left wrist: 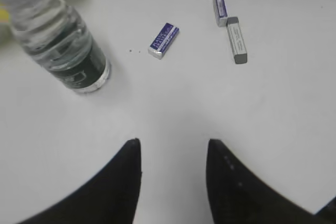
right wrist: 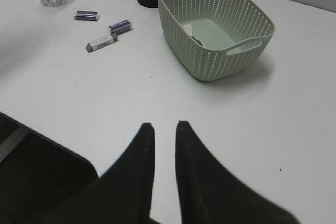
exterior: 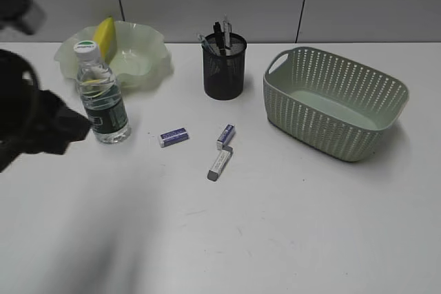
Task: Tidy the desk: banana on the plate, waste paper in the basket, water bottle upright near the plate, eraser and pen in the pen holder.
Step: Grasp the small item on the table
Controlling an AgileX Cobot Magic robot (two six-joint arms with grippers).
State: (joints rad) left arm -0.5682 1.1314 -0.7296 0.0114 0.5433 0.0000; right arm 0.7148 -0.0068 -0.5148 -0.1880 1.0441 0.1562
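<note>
The banana [exterior: 105, 35] lies in the pale green plate [exterior: 141, 46] at the back left. Just in front of the plate, the water bottle [exterior: 101, 98] stands upright. Pens [exterior: 222, 35] stick out of the black mesh pen holder [exterior: 224, 68]. Three erasers lie on the desk: two with purple sleeves [exterior: 173, 136] [exterior: 225, 135] and a grey one [exterior: 220, 164]. A whitish lump [right wrist: 192, 33] that may be the waste paper lies in the basket [exterior: 324, 118]. My left gripper [left wrist: 173, 142] is open and empty, hovering near the bottle [left wrist: 60, 40] and the erasers [left wrist: 164, 40]. My right gripper [right wrist: 164, 124] is open by a narrow gap, empty, in front of the basket [right wrist: 199, 61].
My left arm [exterior: 38, 125] is a dark blur at the left edge, beside the bottle. A dark edge [right wrist: 37, 177] fills the lower left of the right wrist view. Bare white desk [exterior: 275, 239] stretches across the front.
</note>
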